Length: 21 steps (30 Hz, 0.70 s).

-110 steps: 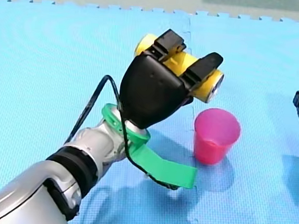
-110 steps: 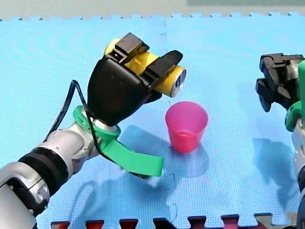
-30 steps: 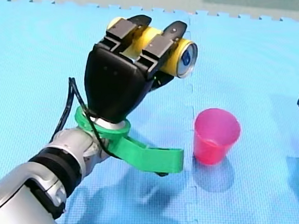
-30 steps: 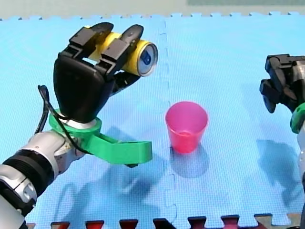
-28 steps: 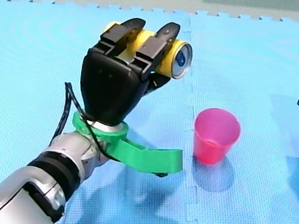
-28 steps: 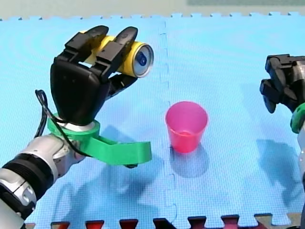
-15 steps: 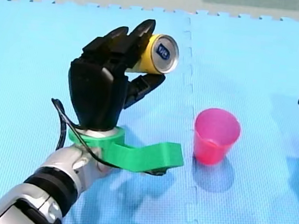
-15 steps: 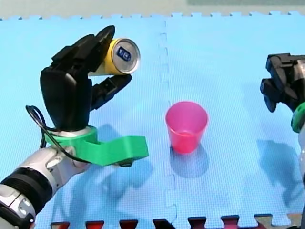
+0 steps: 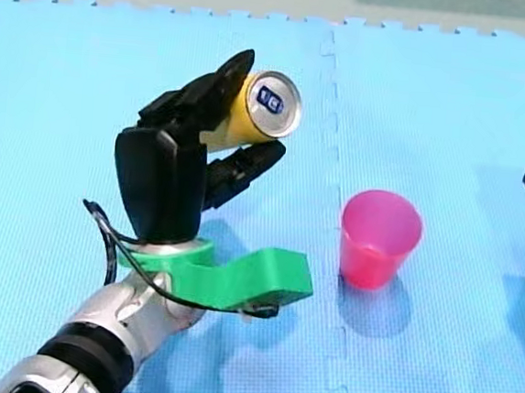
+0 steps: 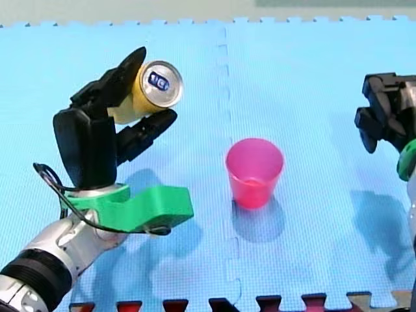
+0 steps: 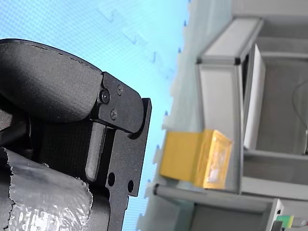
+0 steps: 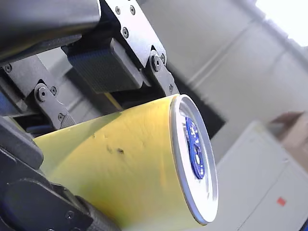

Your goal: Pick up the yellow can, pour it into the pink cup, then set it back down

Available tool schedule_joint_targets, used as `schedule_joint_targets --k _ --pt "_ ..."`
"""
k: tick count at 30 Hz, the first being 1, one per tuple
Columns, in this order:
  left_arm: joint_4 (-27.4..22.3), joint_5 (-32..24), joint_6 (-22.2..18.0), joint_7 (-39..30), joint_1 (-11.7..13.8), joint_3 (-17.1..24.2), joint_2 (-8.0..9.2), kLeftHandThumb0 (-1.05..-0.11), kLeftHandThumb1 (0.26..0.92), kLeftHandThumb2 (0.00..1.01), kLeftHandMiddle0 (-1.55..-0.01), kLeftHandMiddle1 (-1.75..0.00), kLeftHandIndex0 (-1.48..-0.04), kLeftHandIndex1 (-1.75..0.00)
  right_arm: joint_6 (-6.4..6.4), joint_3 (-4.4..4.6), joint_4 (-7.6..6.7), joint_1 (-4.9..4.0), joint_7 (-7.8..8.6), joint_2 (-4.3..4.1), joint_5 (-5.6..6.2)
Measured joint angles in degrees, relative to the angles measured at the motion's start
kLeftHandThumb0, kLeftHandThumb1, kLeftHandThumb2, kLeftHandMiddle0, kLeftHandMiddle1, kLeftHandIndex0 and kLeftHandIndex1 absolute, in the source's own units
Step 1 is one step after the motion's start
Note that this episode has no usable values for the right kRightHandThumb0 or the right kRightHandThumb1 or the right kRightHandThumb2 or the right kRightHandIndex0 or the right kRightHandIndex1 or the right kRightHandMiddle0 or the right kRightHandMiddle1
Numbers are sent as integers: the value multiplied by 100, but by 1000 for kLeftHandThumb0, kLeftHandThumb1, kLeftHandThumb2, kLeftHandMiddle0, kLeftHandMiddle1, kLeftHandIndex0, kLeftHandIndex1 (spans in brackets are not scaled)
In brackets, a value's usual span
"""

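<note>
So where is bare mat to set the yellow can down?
Free: the mat left of the left hand holding the yellow can, and the strip between the pink cup and the right hand. Crowded: close around the cup and under the left forearm.

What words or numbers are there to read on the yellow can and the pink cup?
Yellow can, held in the air by the left hand: a blue mark on its top, too blurred to read.
Pink cup: no text.
Right hand, at the right edge of the mat: no text.
</note>
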Motion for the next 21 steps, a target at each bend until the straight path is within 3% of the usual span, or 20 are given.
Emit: schedule_joint_targets --k 11,21 --pt "-325 -1263 -753 -1721 629 796 -291 -375 808 12 -1289 -1 -1196 0 31 22 0 -21 -37 0 -3" --pt "-353 -1758 -1221 -2595 802 1352 -488 -379 816 4 -1292 -2 -1197 0 48 32 0 -38 -52 0 -6"
